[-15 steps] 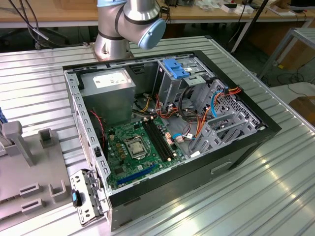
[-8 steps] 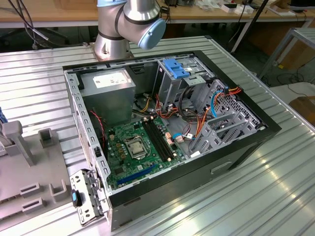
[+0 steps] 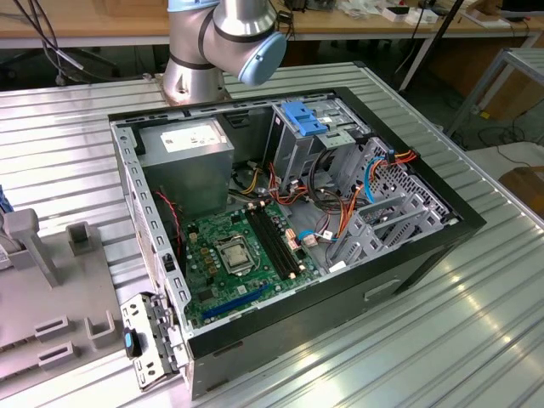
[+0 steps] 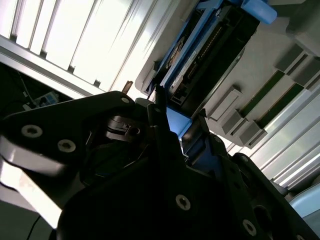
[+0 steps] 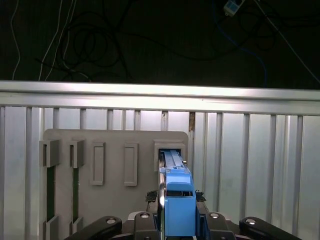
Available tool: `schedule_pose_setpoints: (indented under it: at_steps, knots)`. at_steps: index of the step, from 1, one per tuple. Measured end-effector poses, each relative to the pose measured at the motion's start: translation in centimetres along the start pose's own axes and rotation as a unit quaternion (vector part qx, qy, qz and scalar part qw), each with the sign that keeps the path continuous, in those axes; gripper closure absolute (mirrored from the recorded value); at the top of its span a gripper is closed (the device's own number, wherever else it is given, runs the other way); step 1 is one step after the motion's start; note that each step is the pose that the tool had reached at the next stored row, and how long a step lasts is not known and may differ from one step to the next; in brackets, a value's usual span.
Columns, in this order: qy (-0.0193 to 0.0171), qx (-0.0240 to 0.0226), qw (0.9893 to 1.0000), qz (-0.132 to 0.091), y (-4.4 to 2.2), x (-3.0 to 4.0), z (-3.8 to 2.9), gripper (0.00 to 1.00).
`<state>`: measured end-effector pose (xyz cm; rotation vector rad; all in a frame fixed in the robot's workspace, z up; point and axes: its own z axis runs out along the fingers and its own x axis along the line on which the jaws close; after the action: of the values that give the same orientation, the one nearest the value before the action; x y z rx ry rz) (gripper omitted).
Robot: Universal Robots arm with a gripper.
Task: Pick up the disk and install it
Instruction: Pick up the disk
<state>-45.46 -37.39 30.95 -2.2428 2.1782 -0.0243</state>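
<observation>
The disk point(image 5: 175, 170) is a dark drive in a bright blue carrier frame. It stands on edge in a slot of the grey holder plate point(image 5: 110, 160). In both wrist views my gripper point(image 5: 179, 200) has a black finger on each side of the blue end, shut on it. In the second wrist view the disk point(image 4: 210, 45) runs away from my gripper point(image 4: 177, 125) along the plate. In the exterior view the arm's base point(image 3: 221, 42) stands behind the computer case.
An open computer case point(image 3: 459, 223) lies on the ribbed metal table point(image 3: 425, 340), with a motherboard, a grey power supply box point(image 3: 187, 153) and a light-blue bracket point(image 3: 302, 115) on the drive cage. The grey holder plate point(image 3: 34, 340) lies at the exterior view's left. Beyond the plate is the table's edge point(image 5: 150, 92).
</observation>
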Motion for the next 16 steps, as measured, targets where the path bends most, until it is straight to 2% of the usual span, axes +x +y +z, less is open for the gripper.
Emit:
schedule_pose_setpoints:
  at_steps: [16]
  knots:
    - [0.0001,0.0000,1.0000,0.000,0.00,0.00,-0.04,0.63]
